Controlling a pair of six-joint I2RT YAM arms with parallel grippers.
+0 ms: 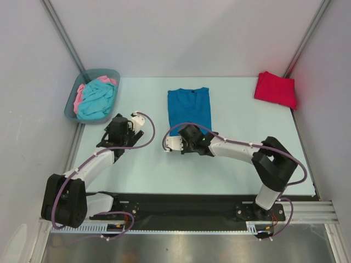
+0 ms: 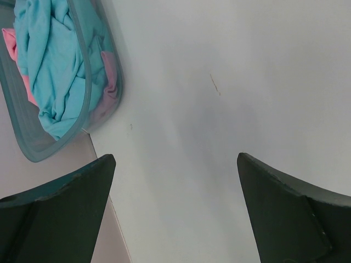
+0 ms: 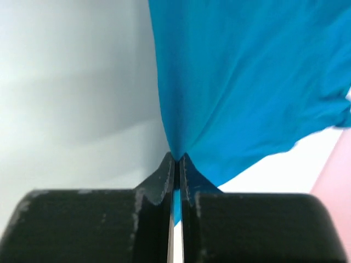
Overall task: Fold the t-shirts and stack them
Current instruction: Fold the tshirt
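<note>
Top external, your four t-shirts, blue shirt (image 1: 189, 109) centre, red shirt (image 1: 275, 89) two o'clock, turquoise shirt (image 1: 98, 99) and pink shirt (image 1: 79, 96) in one bin (image 1: 101, 71), ten o'clock, right claw (image 3: 176, 159) pinching blue shirt, left claw (image 2: 175, 164) gaping, empty.

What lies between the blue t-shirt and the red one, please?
Only bare table separates the blue t-shirt and the red t-shirt, per the top view.
</note>
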